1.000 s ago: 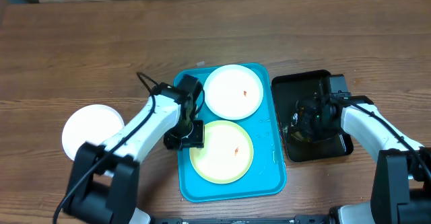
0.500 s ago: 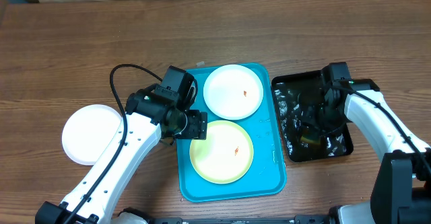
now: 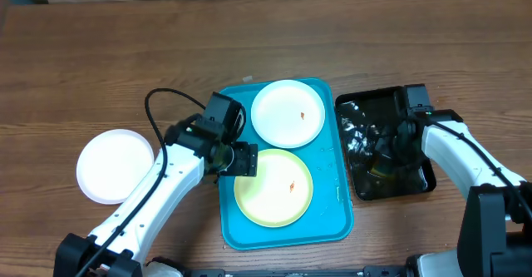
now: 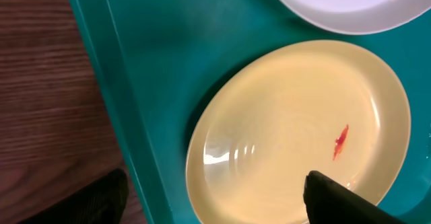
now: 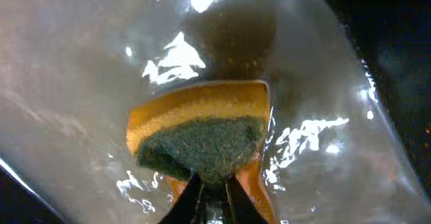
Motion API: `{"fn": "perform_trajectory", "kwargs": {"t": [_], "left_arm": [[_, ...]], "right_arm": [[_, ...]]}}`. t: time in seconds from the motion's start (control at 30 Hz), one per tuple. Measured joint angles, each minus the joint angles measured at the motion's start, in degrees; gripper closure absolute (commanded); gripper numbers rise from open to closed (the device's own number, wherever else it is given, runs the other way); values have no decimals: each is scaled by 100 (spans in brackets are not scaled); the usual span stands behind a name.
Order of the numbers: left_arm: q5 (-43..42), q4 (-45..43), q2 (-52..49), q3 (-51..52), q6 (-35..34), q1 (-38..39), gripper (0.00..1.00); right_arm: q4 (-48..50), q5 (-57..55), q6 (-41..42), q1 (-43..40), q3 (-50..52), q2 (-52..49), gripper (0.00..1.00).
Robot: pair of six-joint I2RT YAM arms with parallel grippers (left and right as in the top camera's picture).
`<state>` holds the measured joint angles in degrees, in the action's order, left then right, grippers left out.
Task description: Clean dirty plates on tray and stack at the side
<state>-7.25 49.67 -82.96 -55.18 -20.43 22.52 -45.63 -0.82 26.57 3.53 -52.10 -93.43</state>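
Note:
The cyan tray (image 3: 332,210) holds a white plate (image 3: 287,113) with an orange speck at the back and a yellow-green plate (image 3: 273,187) with a speck in front. A third white plate (image 3: 115,165) lies on the table to the left, with no specks showing. My left gripper (image 3: 241,160) is open at the yellow-green plate's left rim. In the left wrist view the gripper (image 4: 215,207) has one finger (image 4: 101,197) outside the tray (image 4: 155,69) and the other over the yellow-green plate (image 4: 289,123). My right gripper (image 3: 389,154) is shut on a sponge (image 5: 202,140).
A glossy black tray (image 3: 366,111) holding water sits right of the cyan tray; the orange and green sponge is in that water. The wooden table (image 3: 125,52) stretches back and left. The left arm's black cable (image 3: 158,102) loops above the table.
My left arm has straightened and its gripper shifted slightly up and back at the yellow-green plate's rim. My right gripper moved a little within the black tray, and the water there rippled.

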Motion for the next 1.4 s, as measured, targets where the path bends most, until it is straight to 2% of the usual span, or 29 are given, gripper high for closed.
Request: {"fn": "perform_trajectory", "kwargs": {"t": [0.03, 0.07, 0.1, 0.13, 0.17, 0.27, 0.43, 0.47, 0.53, 0.67, 0.77, 0.83, 1.0, 1.2, 1.4], "left_arm": [[0, -107, 0, 92, 0, 0, 14], [-2, -201, 0, 192, 0, 0, 14], [-4, -299, 0, 302, 0, 0, 14], [-26, -415, 0, 424, 0, 0, 14], [-50, -503, 0, 511, 0, 0, 14], [-190, -826, -9, 800, -2, 2, 20], [-389, -1303, -11, 1086, -4, 0, 41], [-413, -1342, -11, 1128, -15, 2, 46], [-439, -1360, -11, 1196, -11, 2, 48], [-459, -1373, -11, 1320, 4, 0, 42], [-455, -1346, -11, 1401, 2, 0, 42], [-452, -1351, -11, 1471, -2, 0, 51], [-404, -1392, -11, 1602, 7, 2, 96], [-415, -1460, -11, 1615, 9, 2, 96], [-581, -1504, -11, 1615, -330, 2, 96]], "right_arm": [[-7, 0, 4, 0, 0, 0, 93], [-20, -2, 13, 0, 2, 4, 83], [-31, -2, 17, -2, 2, 4, 67], [-48, -2, 24, 0, 2, 4, 61], [-68, 7, 24, 0, 4, 4, 61], [-142, 76, 39, -2, 15, 4, 76], [-26, 173, 33, 0, 81, 4, 96], [7, 175, 44, 0, 98, 4, 96], [74, 195, 35, 0, 138, 4, 96], [98, 208, 35, -2, 166, 4, 96], [-72, 205, -7, 0, 127, 7, 96], [-289, 210, -81, -2, 46, 22, 96], [-1021, 229, -205, 0, -396, 293, 96], [-1250, 472, -348, 160, -748, 1224, 96], [-1403, 881, -409, 793, -763, 1794, 96]]}}
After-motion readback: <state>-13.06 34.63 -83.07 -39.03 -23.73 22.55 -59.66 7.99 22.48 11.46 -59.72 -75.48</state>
